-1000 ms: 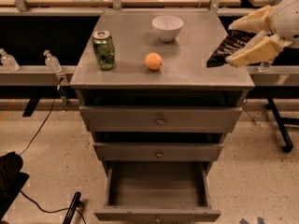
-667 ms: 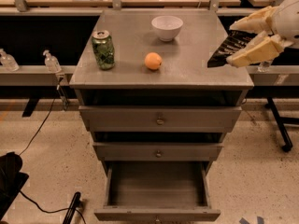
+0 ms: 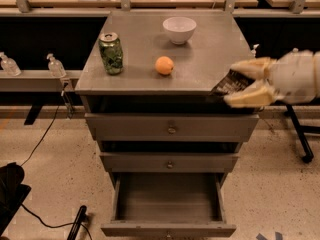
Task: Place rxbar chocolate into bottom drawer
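Dim warm light is coming from overhead; tabletop [image 3: 210,59] is glaring faintly; gripper [image 3: 231,84] at right edge is glowing pale, gripping the dark rxbar chocolate [image 3: 224,87]; bottom drawer [image 3: 167,229] is sitting in shadow.

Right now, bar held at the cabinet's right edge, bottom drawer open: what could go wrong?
1. The gripper pinches the bar by one end; it could slip on the way down.
2. The bottom drawer lies below two upper drawers; the gripper could clip their fronts or the cabinet top.

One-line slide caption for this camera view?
Hand grips the rxbar chocolate at the right front corner of the cabinet top; bottom drawer stands open below.
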`<action>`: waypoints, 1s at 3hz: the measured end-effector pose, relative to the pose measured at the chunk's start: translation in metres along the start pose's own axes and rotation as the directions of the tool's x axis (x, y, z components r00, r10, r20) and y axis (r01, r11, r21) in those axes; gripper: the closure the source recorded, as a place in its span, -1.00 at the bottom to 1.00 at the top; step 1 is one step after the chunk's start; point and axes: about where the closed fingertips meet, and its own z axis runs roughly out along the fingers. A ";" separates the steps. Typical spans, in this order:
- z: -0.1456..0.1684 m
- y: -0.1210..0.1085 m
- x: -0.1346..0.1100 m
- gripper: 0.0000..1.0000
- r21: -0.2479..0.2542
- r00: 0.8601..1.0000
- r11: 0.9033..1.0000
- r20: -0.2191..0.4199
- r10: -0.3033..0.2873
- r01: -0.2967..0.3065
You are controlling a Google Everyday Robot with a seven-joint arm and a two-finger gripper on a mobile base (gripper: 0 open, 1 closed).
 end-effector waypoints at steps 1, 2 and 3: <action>0.052 0.051 0.067 1.00 -0.053 0.973 0.995 0.211 0.094 -0.085; 0.102 0.109 0.143 1.00 -0.172 0.935 0.977 0.308 0.176 -0.127; 0.102 0.109 0.142 1.00 -0.173 0.936 0.977 0.307 0.175 -0.126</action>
